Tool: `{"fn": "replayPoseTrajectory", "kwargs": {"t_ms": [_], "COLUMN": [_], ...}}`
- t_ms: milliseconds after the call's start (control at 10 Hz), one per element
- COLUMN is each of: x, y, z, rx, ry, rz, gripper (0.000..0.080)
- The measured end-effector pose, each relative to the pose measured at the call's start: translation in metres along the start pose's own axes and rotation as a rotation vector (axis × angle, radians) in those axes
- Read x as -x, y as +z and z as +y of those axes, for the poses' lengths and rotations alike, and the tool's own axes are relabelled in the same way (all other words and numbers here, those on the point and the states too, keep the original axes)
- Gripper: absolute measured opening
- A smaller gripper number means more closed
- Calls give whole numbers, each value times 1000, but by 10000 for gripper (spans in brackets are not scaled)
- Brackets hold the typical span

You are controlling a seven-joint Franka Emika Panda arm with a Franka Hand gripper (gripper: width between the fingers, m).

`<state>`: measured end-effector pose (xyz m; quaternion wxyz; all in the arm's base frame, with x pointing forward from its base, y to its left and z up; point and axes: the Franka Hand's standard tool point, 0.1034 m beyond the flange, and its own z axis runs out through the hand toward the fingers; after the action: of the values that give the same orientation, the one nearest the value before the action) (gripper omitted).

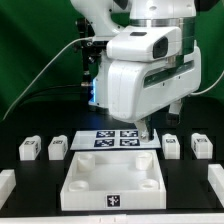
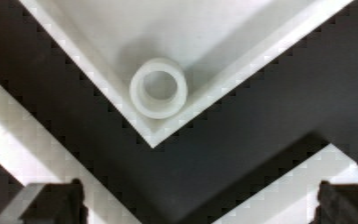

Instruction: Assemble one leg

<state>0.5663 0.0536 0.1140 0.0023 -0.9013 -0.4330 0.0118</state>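
Four small white legs with black tags lie on the black table. Two are at the exterior view's left and two at its right. The large white tray with corner sockets lies in front. My gripper hangs just off the tray's near right corner, next to the white edge pieces. In the wrist view my gripper is open and empty, with dark fingertips wide apart. Ahead of it is a tray corner with a round socket. No leg shows in the wrist view.
White pieces stand at the table's front edges, at the exterior view's left and right. A green backdrop hangs behind the arm. A white cable runs at the back left.
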Motion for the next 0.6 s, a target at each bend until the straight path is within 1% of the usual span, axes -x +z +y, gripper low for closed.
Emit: {"fn": "replayPoseTrajectory", "kwargs": {"t_ms": [600], "x": [0], "y": [0], "z": [0], "rx": [0], "ry": [0], "rz": [0], "gripper": [650]}}
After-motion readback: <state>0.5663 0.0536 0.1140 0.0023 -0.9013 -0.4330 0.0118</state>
